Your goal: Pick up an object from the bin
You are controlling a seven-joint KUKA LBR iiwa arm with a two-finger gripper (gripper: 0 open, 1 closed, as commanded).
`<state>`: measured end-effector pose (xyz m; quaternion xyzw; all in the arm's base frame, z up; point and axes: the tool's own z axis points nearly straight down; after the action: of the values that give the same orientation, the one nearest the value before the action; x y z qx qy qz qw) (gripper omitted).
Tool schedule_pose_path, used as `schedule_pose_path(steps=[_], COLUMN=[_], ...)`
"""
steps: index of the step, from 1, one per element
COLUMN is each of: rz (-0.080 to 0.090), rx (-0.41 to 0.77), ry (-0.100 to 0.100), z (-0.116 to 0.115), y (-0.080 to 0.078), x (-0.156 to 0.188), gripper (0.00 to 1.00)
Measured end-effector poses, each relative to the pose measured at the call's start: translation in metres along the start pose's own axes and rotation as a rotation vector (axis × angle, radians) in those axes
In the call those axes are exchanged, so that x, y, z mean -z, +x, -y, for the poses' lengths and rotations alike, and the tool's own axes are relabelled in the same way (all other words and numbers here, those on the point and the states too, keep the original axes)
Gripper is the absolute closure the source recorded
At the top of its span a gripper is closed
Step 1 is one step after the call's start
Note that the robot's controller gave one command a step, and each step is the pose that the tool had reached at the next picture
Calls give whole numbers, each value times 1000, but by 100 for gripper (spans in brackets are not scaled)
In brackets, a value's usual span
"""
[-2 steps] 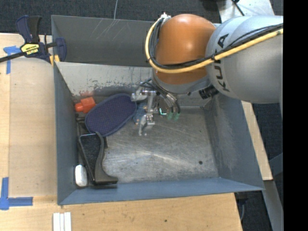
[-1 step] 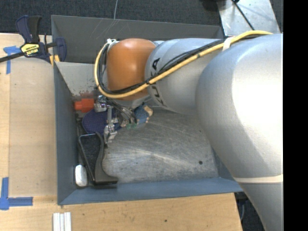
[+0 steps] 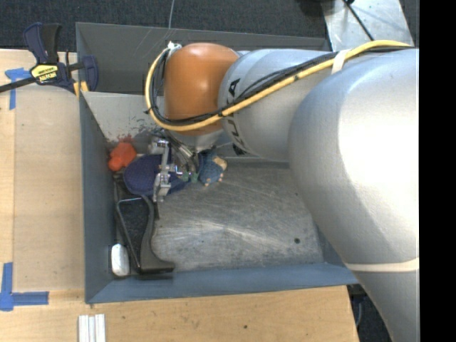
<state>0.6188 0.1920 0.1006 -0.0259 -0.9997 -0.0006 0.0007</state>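
Note:
My gripper (image 3: 165, 177) hangs below the orange wrist cover at the bin's left side. It is low over the right edge of a dark blue rounded thing (image 3: 141, 176). A small orange-red thing (image 3: 121, 155) lies just left of that, against the left wall. Right of the gripper sits a small blue and tan thing (image 3: 211, 168), partly under the arm. I cannot see anything held.
A black L-shaped tool (image 3: 140, 235) lies along the left wall toward the front corner, with a small white thing (image 3: 119, 260) beside its end. The arm covers the bin's right and back. Bare grey floor shows in the front middle.

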Motion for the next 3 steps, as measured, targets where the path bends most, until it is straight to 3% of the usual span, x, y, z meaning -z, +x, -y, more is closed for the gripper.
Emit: schedule_pose_path(steps=[1, 2, 3], rz=[1, -11, -5], rx=[-203, -356, -281], ry=[-1, -10, 16], z=[6, 13, -30], y=[-8, -10, -8], x=[3, -21, -25], gripper=[0, 0, 0])
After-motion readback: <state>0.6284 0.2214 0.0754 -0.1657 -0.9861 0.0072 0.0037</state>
